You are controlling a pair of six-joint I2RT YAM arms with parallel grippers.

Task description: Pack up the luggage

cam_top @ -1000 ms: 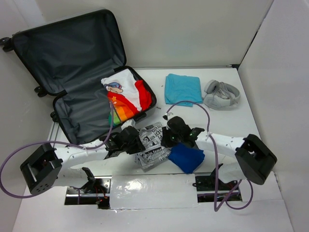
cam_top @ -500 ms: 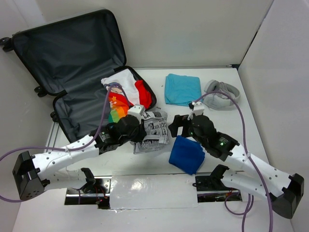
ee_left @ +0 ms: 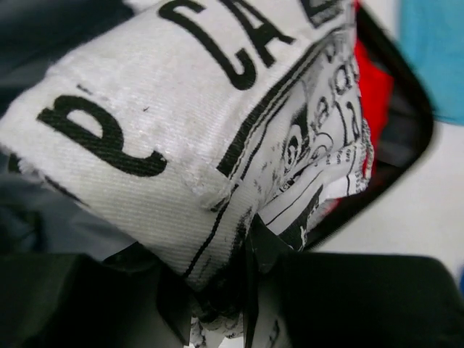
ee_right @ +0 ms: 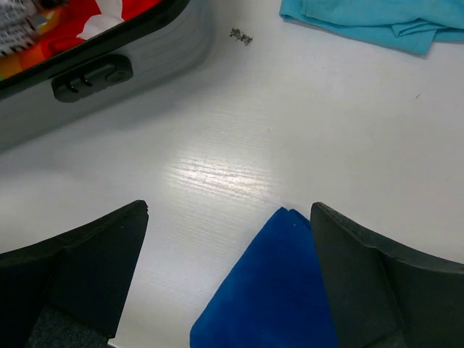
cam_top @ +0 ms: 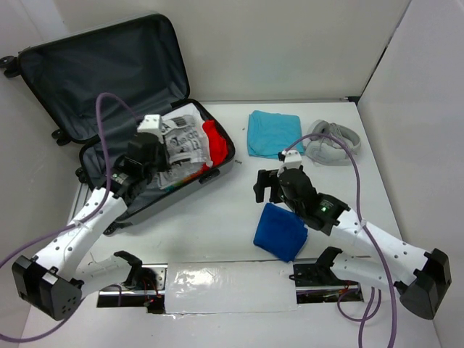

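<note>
The luggage (cam_top: 94,80) lies open at the left, its lid leaning on the back wall. Its silver shell and latch show in the right wrist view (ee_right: 145,58). My left gripper (cam_top: 161,152) is shut on a black-and-white printed cloth (cam_top: 183,139) and holds it over the luggage's lower half, above a red and rainbow shirt (cam_top: 214,141). Up close, the cloth (ee_left: 181,130) bunches out from between my left gripper (ee_left: 239,246). My right gripper (cam_top: 270,187) hangs open and empty over the table (ee_right: 228,217), just above the corner of a folded dark blue cloth (ee_right: 275,290).
The dark blue cloth (cam_top: 280,230) lies at front centre-right. A folded light blue cloth (cam_top: 274,133) and grey-white headphones (cam_top: 332,141) lie at the back right. A small dark speck (ee_right: 241,35) sits on the table near the luggage. White walls close in both sides.
The right gripper opened, let go of the printed cloth and drew back to the right. The left arm carried the cloth from the front of the table up and left over the luggage.
</note>
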